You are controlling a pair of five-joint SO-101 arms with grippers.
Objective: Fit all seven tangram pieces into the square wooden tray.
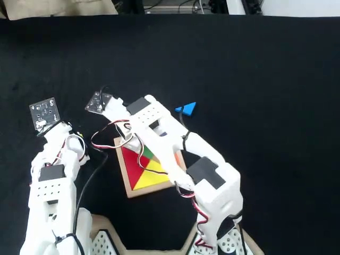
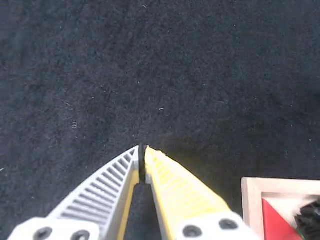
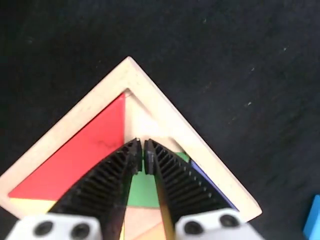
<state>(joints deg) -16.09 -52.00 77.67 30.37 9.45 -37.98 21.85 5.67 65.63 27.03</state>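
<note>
The wooden tray [image 3: 165, 115] lies directly beneath the closed, empty right end effector [image 3: 140, 150].

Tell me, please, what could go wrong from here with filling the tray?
1. The blue triangle lies on the cloth away from the tray, while the right gripper sits shut over a bare gap; that gap may end up unfilled.
2. Its tips are close to the red piece and could nudge it loose.
3. The left gripper, shut beside the tray's corner, might bump the tray.
</note>
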